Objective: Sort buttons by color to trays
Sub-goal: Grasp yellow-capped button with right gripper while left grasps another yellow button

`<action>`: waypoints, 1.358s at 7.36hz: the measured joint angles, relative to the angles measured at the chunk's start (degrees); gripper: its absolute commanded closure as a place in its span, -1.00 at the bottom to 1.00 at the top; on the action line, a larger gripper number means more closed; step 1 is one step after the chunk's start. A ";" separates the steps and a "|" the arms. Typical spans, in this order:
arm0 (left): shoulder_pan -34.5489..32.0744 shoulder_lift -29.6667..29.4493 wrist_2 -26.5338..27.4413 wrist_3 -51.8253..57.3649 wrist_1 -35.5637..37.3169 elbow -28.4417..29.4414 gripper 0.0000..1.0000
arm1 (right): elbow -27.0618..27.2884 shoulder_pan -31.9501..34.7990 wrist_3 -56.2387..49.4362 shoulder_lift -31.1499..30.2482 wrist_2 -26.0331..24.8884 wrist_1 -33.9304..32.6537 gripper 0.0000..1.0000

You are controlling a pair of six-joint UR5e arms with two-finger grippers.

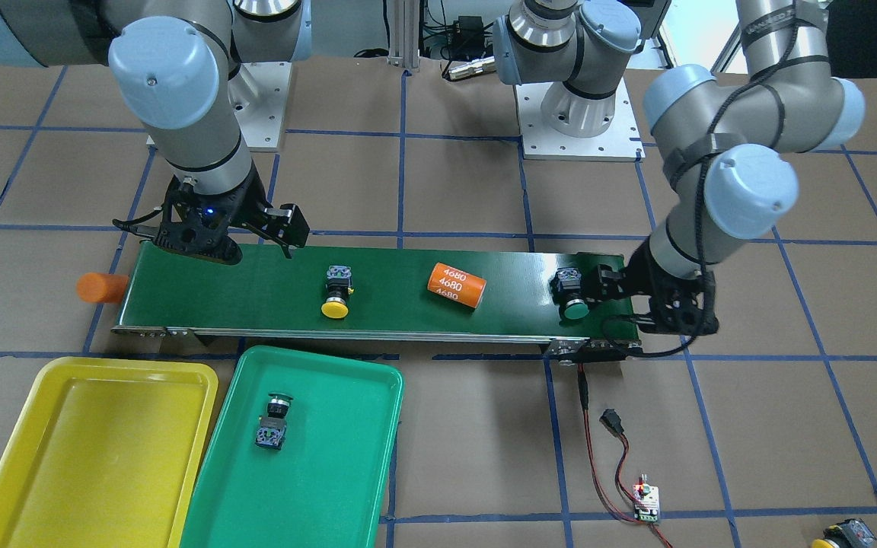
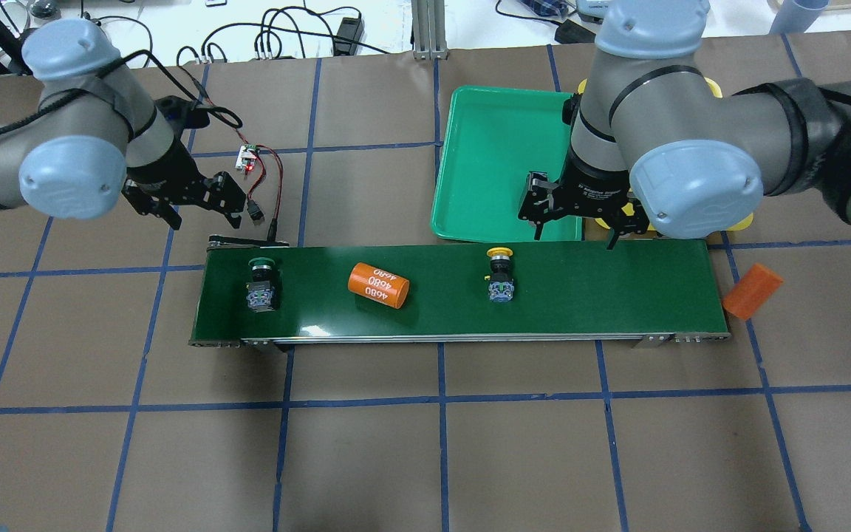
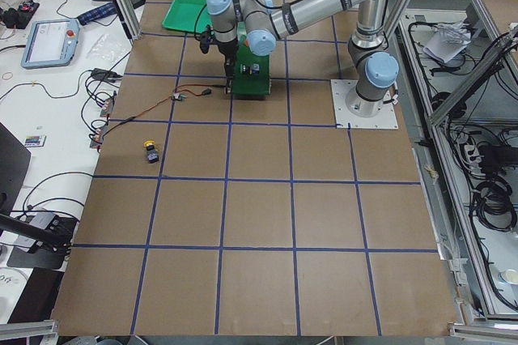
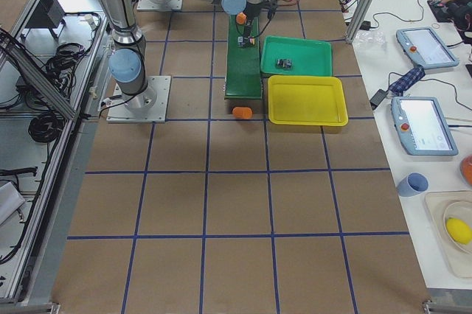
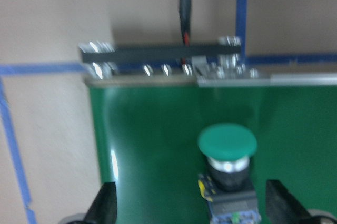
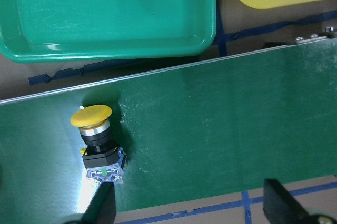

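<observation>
A green button [image 1: 572, 293] lies on the dark-green belt [image 1: 408, 266] at its end on my left. My left gripper [image 2: 205, 216] is open and empty, hovering just beyond it; in the left wrist view the button [image 5: 227, 142] sits ahead of the fingertips [image 5: 108, 203]. A yellow button [image 2: 500, 273] lies mid-belt. My right gripper [image 2: 572, 233] is open and empty, above the belt's far edge to the right of it. A second green button [image 1: 272, 422] lies in the green tray [image 1: 332, 487]. The yellow tray [image 1: 50, 373] holds nothing. A second yellow button [image 1: 842, 535] lies on the table.
An orange cylinder [image 1: 456, 285] marked 4680 lies on the belt between the two buttons. Another orange cylinder [image 1: 101, 288] lies on the table off the belt's end on my right. A small circuit board [image 1: 645, 504] with red and black wires lies near the belt's end on my left.
</observation>
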 measured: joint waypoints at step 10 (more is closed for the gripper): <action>14.53 -40.09 -1.60 50.36 -3.69 48.94 -1.00 | 4.02 2.76 -0.29 7.93 2.23 -7.84 0.46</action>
